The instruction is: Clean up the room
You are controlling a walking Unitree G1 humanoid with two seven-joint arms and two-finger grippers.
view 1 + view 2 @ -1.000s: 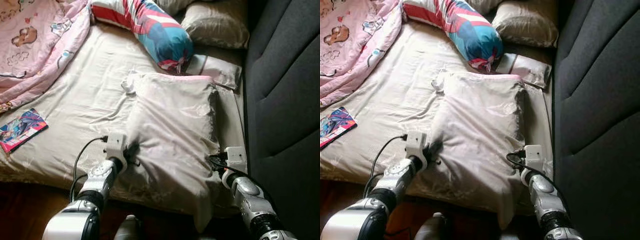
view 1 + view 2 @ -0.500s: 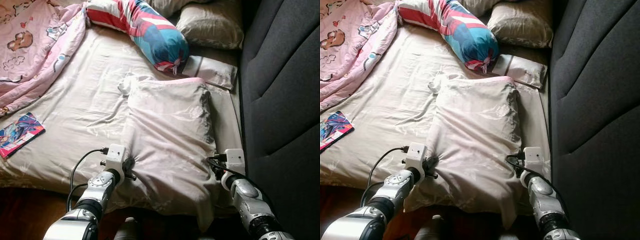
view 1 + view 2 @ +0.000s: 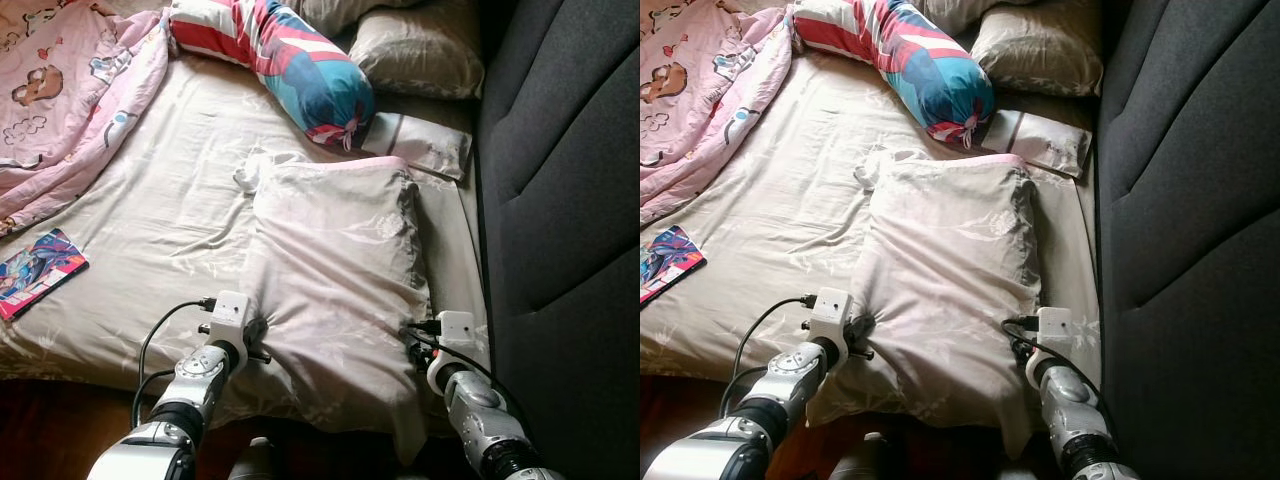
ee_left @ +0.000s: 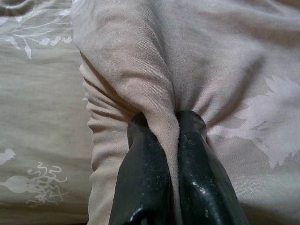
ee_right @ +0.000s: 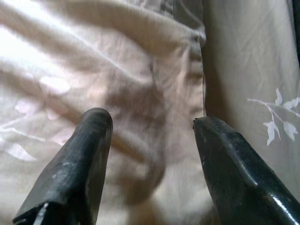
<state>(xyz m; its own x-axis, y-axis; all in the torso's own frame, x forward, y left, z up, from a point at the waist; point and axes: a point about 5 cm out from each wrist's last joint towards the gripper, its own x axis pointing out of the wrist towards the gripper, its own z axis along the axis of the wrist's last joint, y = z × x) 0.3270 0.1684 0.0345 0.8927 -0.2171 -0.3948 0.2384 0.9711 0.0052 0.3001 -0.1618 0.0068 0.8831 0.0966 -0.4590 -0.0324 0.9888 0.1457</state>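
Out on the far left of the bed lies the pink blanket (image 3: pixel 70 90), rumpled, and nearer the edge a colourful book (image 3: pixel 35 272), both well off to the left of the left gripper (image 4: pixel 161 126). Now that gripper: its two black fingers (image 4: pixel 140 164) are pinched tight on a fold of the beige pillow (image 3: pixel 340 280) at its near left edge, cloth bunched up between them, a firm hold by the look of it. Beyond the pillow, away from both claws, sits the striped bolster (image 3: pixel 290 60), then a second pillow (image 3: pixel 425 50) against the dark headboard (image 3: pixel 560 150), with a small white packet (image 3: pixel 420 145) just in front of it. Over to the right gripper (image 5: pixel 152 126): its fingers stand wide apart, straddling the pillow's near right edge with the seam between them, not yet closed on anything. Judging progress, the tidy-up looks to be in its early stretch: one side of the pillow is gripped, the other is lined up, and the pillow lies at the bed's near edge, short of the headboard. Blanket unfolded, book loose on the sheet (image 3: pixel 170 200); plenty left to do.
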